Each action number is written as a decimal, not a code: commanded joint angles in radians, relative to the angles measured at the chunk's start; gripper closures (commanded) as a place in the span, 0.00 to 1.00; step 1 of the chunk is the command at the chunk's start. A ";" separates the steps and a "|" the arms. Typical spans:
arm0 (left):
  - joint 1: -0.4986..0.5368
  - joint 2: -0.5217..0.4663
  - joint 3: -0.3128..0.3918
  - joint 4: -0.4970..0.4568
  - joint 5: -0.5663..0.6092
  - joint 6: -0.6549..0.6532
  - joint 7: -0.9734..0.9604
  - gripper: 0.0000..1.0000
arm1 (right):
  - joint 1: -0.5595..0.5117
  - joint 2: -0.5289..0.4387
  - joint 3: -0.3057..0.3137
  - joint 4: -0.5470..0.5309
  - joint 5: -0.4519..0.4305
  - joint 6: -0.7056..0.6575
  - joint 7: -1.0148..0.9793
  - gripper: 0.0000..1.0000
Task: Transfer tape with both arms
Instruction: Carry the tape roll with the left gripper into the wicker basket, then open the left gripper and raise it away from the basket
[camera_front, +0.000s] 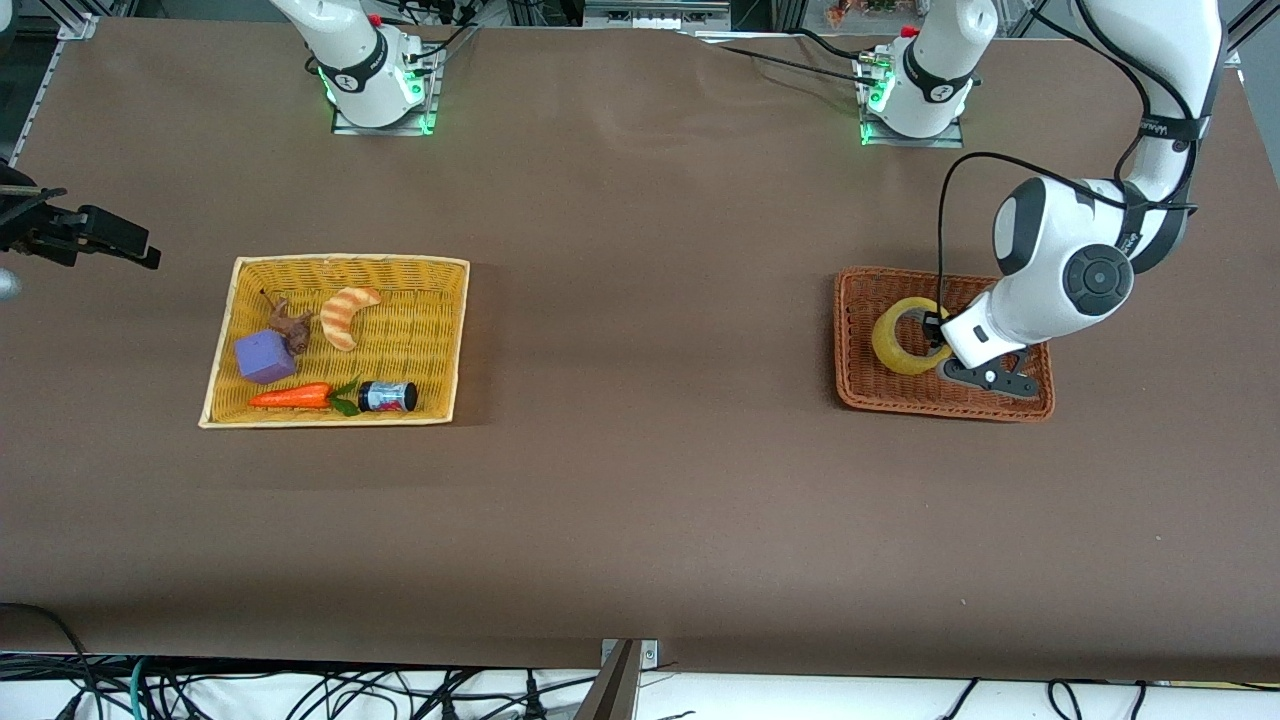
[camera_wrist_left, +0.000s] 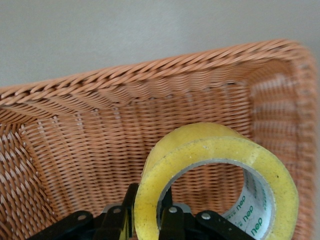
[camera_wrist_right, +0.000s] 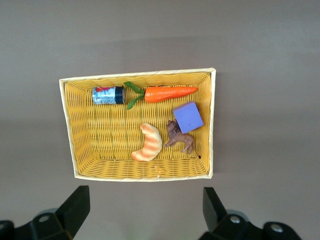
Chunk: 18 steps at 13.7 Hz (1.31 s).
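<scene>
Left gripper (camera_front: 938, 335) clamped on the tape (camera_front: 903, 338), inside the brown basket (camera_front: 860, 385).

Its fingers (camera_wrist_left: 172, 220) pinch the roll's wall, one outside, one through the hole; the tape is held roughly flat, hole facing up, over the basket floor. Farther off, the right gripper (camera_wrist_right: 145, 212) hangs with jaws spread wide and empty, high above the table beside the yellow basket (camera_front: 440, 400) of toys.
</scene>
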 joint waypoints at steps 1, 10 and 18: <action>-0.003 0.031 0.006 -0.014 0.005 0.068 0.031 1.00 | -0.010 0.001 0.006 0.026 0.010 -0.038 -0.021 0.00; -0.014 -0.136 -0.003 0.045 0.002 -0.095 0.017 0.00 | -0.001 0.001 0.015 0.027 0.013 -0.038 -0.020 0.00; -0.022 -0.150 -0.042 0.613 0.071 -0.701 -0.027 0.00 | -0.003 0.004 0.012 0.027 0.007 -0.040 -0.023 0.00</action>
